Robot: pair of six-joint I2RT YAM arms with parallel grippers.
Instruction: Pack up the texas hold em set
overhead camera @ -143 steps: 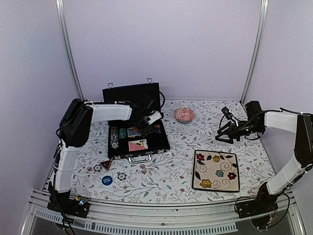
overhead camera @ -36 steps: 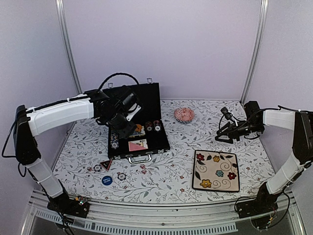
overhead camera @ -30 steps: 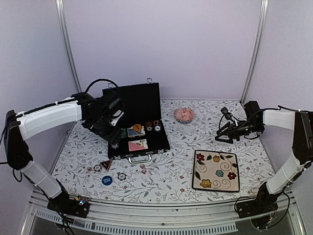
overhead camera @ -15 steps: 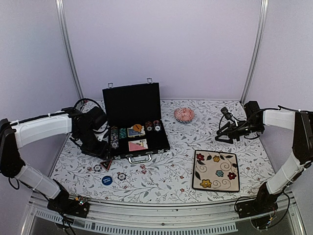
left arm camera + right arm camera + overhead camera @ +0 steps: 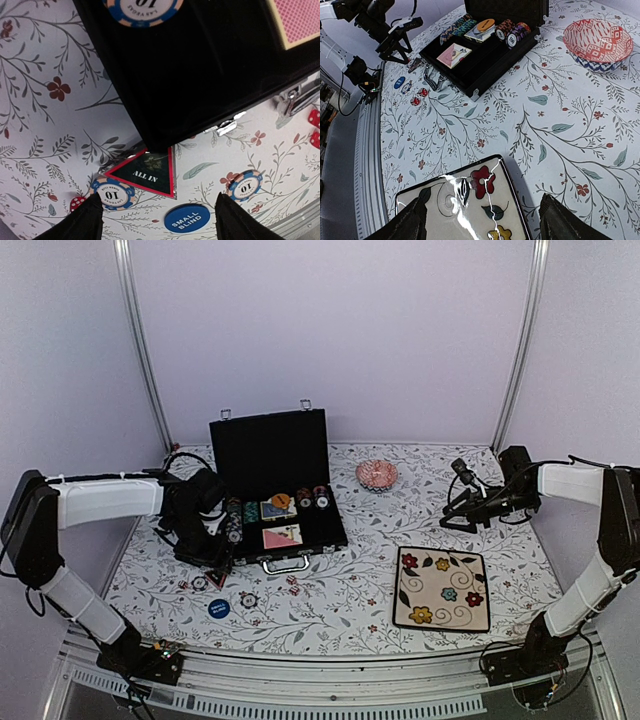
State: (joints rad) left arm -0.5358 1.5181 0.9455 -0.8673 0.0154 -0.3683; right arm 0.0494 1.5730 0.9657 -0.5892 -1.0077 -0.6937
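Pale lilac walls and two aluminium posts close in a bench (image 5: 340, 615) spread with a white cloth printed with grey vines and small red flowers.

The left hand (image 5: 161, 216) hangs open and empty, fingers wide, just above the loose pieces. Between its fingers lie a red-edged black triangular marker (image 5: 147, 172), a blue-and-cream poker chip (image 5: 112, 192) touching the marker's left corner, and a round blue button (image 5: 187, 219) just beside both. A second chip (image 5: 245, 187) sits near the right finger, and a small red die (image 5: 77, 202) sits by the left one.

These pieces are flat and crowded, so closing on one would likely drag its neighbour or bunch the cloth. The marker also lies hard against the front-left corner of the black briefcase-style case (image 5: 200, 75). A finger coming down there could catch the case wall or its silver latch (image 5: 227, 126) and shove the case.

The case stands open at the back left of the bench, lid upright, with chips and card decks in its tray.

The left arm reaches low, elbow far out to the left, forearm running inward, wrist bent down toward the bench. The right arm comes in level from the right. The right hand (image 5: 487, 220) is open and empty above the far edge of a cream square plate painted with flowers (image 5: 455, 575), well apart from the case.
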